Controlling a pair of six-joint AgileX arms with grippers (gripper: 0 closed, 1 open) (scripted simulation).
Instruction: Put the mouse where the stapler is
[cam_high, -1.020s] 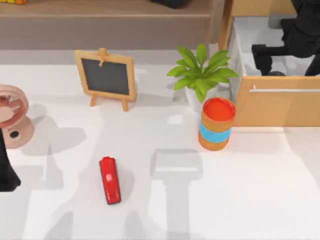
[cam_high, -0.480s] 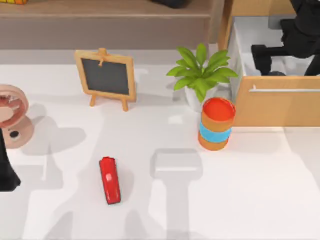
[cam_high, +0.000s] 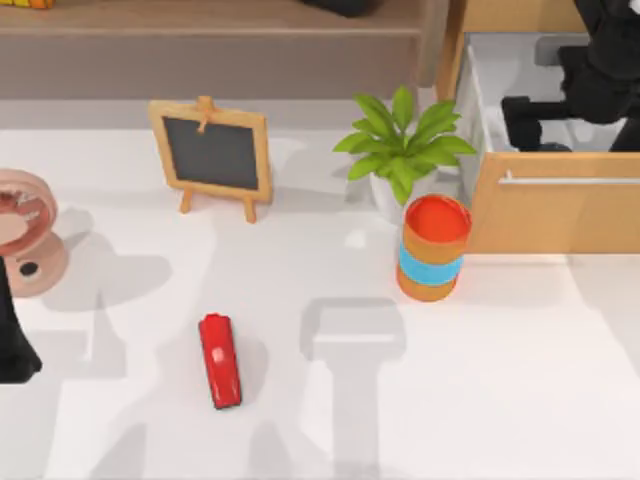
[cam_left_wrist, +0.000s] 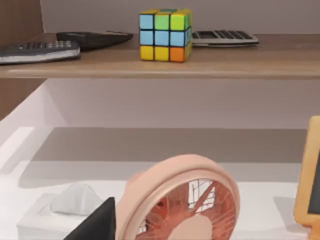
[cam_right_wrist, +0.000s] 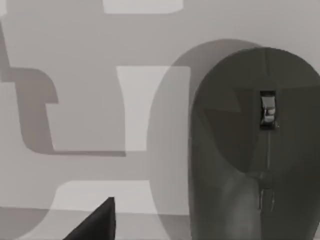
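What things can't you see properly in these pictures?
- Mouse: the right wrist view's edge cuts it off; in the top view the right gripper hangs over the open drawer and hides it.
- Right gripper fingers: open or shut cannot be told.
- Left gripper: cut off at the top view's left edge.
- Fan: its lower part runs past the left wrist view's edge.
- Stapler: the pale spot is too small to read.

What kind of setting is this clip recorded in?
Likely a simulated office desk: a white table with a stapler, small chalkboard, potted plant and open drawer, plus a shelf holding calculators.
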